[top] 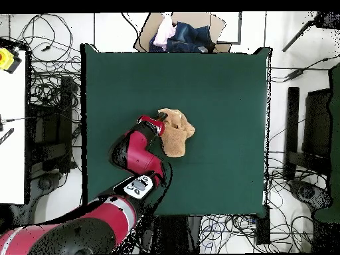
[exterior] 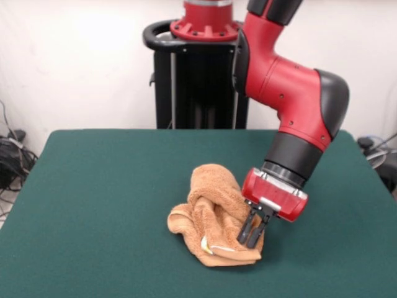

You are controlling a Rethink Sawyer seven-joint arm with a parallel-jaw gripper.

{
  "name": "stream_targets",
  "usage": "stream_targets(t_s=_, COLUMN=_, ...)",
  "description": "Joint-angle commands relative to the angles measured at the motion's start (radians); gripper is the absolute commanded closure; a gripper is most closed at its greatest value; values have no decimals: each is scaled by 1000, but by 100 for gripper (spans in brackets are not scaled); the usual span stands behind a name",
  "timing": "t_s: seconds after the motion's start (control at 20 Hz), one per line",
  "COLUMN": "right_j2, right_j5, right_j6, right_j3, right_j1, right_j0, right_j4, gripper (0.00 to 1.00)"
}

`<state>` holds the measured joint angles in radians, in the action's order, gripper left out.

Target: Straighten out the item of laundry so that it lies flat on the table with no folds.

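Note:
The orange-tan towel [exterior: 211,214] lies crumpled in a folded heap near the middle of the green table [exterior: 93,198]. Its white label [exterior: 205,244] shows at the near edge. My gripper [exterior: 250,238] comes down at the heap's right side in the front view, its fingers [exterior: 245,228] close together and pinching the towel's right edge low by the table. In the overhead view the towel [top: 178,131] is a bunched lump on the table [top: 219,99], and my gripper [top: 161,120] meets its left side.
The black pedestal [exterior: 198,74] stands at the table's far side. A cardboard box of clothes [top: 180,33] sits beyond the table's top edge in the overhead view. Cables [top: 46,86] and stands lie on the floor around the table.

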<state>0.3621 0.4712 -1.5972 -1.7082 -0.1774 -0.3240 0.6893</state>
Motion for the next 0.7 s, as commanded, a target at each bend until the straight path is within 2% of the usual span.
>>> stream_targets(t_s=0.05, right_j2=-28, right_j5=-20, right_j6=-172, right_j3=22, right_j1=28, right_j0=-16, right_j4=81, gripper=100)
stream_targets(t_s=0.45, right_j2=-34, right_j5=10, right_j6=-201, right_j3=18, right_j1=29, right_j0=-7, right_j4=49, gripper=100)
stream_targets(t_s=0.6, right_j2=-55, right_j5=40, right_j6=-239, right_j3=12, right_j1=24, right_j0=20, right_j4=-4, gripper=100)
stream_targets(t_s=0.65, right_j2=-57, right_j5=49, right_j6=-244, right_j3=13, right_j1=25, right_j0=25, right_j4=-17, gripper=0)
stream_targets(t_s=0.7, right_j2=-58, right_j5=51, right_j6=-245, right_j3=14, right_j1=25, right_j0=26, right_j4=-19, gripper=0)
